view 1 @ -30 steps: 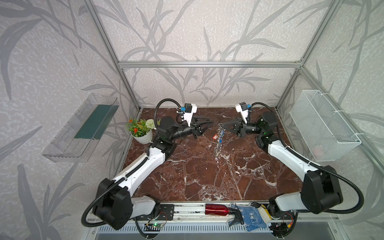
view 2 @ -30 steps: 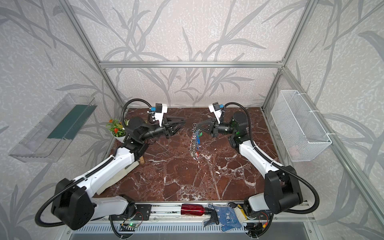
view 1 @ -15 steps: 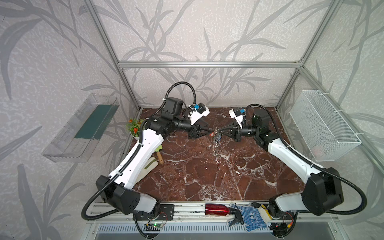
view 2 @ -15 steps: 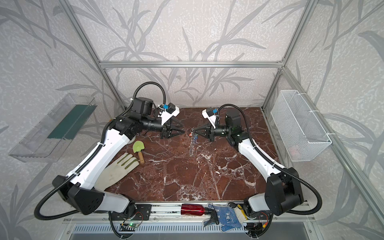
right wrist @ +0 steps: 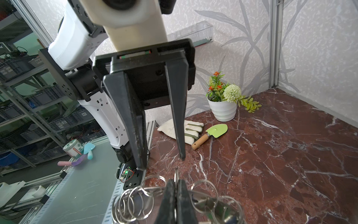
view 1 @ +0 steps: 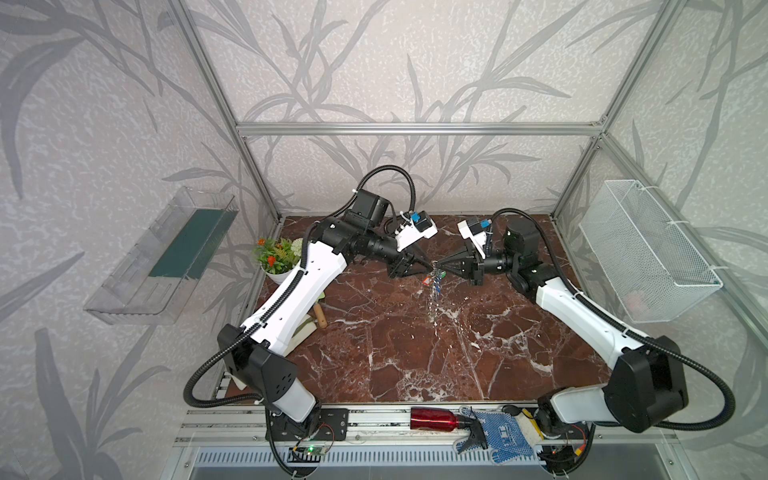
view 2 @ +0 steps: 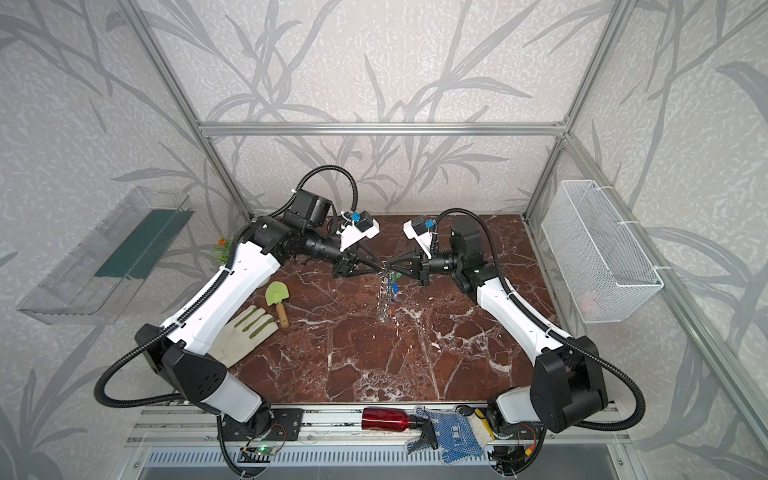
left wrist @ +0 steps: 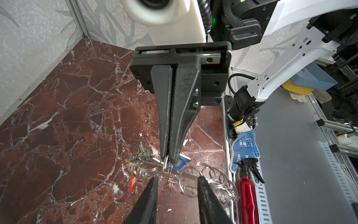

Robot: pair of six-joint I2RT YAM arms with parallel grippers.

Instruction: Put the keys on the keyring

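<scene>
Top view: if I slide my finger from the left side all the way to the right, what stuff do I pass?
In a top view: clear shelf → flower pot → keyring → blue dotted glove → wire basket.

Shiny metal keyring (left wrist: 144, 161), glossy marble tabletop (view 1: 415, 353) (white-veined, smooth)
</scene>
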